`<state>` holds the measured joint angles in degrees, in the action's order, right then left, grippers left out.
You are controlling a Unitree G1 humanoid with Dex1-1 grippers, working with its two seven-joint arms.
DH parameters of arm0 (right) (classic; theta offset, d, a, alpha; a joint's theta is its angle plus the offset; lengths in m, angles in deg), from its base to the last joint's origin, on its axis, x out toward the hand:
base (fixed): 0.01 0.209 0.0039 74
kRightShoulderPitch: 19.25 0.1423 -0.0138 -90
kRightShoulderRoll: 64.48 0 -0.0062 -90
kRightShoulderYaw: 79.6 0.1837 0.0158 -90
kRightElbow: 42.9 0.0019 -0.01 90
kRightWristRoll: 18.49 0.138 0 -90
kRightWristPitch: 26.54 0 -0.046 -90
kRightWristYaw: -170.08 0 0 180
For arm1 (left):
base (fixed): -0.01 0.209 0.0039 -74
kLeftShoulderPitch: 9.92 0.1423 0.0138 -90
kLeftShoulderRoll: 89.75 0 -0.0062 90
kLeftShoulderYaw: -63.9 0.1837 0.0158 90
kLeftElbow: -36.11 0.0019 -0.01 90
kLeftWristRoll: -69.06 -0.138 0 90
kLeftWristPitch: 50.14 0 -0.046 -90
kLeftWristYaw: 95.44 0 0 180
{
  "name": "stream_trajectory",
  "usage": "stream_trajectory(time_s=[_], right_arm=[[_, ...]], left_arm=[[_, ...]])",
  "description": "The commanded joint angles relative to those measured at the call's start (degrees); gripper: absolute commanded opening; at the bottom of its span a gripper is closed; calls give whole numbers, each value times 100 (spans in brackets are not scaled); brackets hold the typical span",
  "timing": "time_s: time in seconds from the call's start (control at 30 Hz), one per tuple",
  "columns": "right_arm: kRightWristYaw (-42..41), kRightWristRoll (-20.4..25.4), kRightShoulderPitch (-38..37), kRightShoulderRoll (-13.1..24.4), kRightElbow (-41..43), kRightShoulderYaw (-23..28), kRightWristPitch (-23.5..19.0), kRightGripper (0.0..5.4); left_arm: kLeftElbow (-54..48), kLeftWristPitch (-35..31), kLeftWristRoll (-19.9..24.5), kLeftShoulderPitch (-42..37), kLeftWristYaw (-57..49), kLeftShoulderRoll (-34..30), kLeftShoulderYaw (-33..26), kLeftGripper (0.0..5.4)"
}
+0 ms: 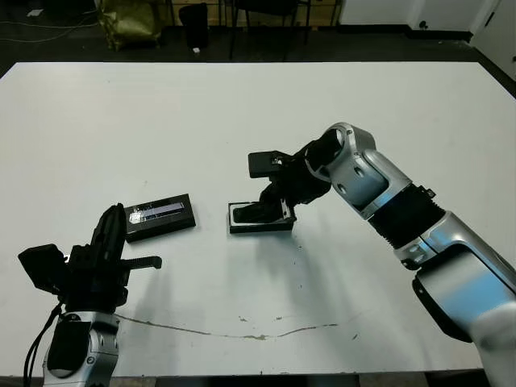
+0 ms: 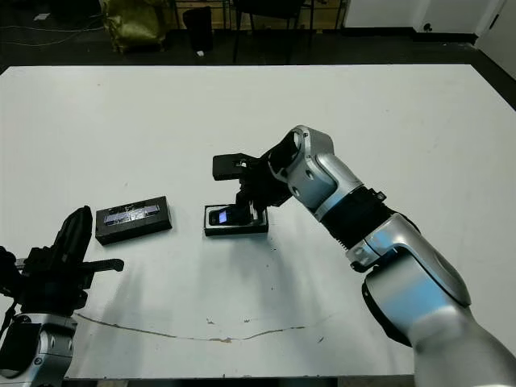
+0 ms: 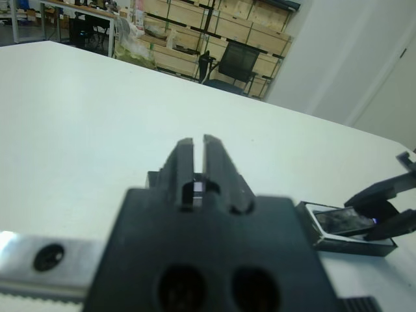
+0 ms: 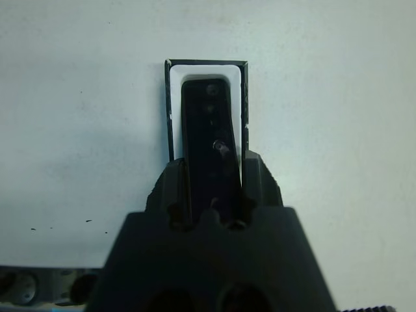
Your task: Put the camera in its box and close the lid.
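White table [image 1: 242, 113] is carrying everything; I'm holding the camera [image 4: 209, 140] in my right end effector [image 4: 211, 195], lowering it into the box [image 1: 260, 218] (not seated yet, I judge); the lid [image 1: 160, 216] is waiting nearby, beside my left end effector [image 3: 197, 162], fingers nearly together, empty.

We see a matt white table [image 1: 242, 113], smooth but scuffed near its front edge. The camera [image 4: 209, 140] looks like glossy black plastic; the box [image 4: 172, 104] has a matt white lining. The lid [image 1: 160, 218] is matt black with a shiny silvery stripe. The right arm [image 1: 363, 173] shows smooth silvery shells.
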<state>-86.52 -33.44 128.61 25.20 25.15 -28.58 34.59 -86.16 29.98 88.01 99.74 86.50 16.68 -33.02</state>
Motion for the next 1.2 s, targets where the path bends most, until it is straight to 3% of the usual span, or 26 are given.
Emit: stream_trajectory(time_s=[0.03, 0.2, 0.43, 0.6, 0.87, 1.2], right_arm=[[-46, 37, -129, -79, -36, -100, 82, 59], [-19, 75, -175, -103, -34, -60, 487, 59], [67, 38, -177, -216, -95, -47, 328, 59], [-60, 154, -141, -183, -234, 21, 502, 59], [-117, -7, 7, -110, -354, -39, 1141, 227], [-64, -146, -61, -75, -275, -3, 1243, 449]], left_arm=[[10, -65, -64, 98, -50, 7, 28, 0], [6, -70, -31, 127, -30, 2, 37, 0], [-14, -81, -82, 153, -81, -2, 77, 0], [-17, -120, -3, 149, -85, 20, 55, 0], [35, -95, -28, 95, -73, -16, 48, 0], [43, -81, -9, 86, -75, 5, 58, 0]])
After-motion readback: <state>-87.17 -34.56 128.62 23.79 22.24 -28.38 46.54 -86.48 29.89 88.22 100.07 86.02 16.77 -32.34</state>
